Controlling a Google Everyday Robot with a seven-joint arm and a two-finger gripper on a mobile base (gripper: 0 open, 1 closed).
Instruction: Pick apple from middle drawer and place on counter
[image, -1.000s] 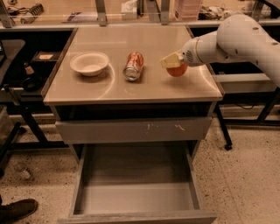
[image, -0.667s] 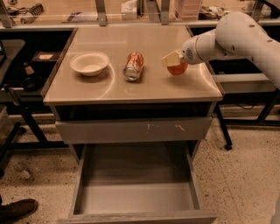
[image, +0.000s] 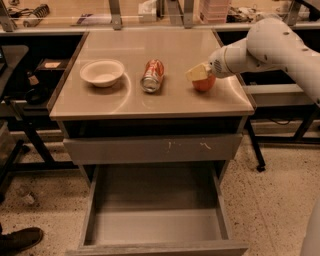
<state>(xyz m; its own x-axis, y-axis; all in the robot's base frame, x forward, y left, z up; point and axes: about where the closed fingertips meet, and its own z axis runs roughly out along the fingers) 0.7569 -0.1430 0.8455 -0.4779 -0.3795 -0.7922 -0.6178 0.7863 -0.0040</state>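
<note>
The apple (image: 205, 85), small and red-orange, rests on the right side of the beige counter (image: 150, 106). My gripper (image: 199, 74) is right at the apple, against its upper left side, with the white arm reaching in from the right. The middle drawer (image: 155, 226) is pulled out at the bottom of the view, and its grey floor is bare.
A white bowl (image: 102, 72) and a dented red soda can (image: 152, 75) lie on the counter left of the apple. A closed grey drawer front with white scuffs (image: 150, 148) sits above the open drawer. A cluttered bench (image: 125, 19) runs behind. A shoe (image: 20, 239) is at the bottom left.
</note>
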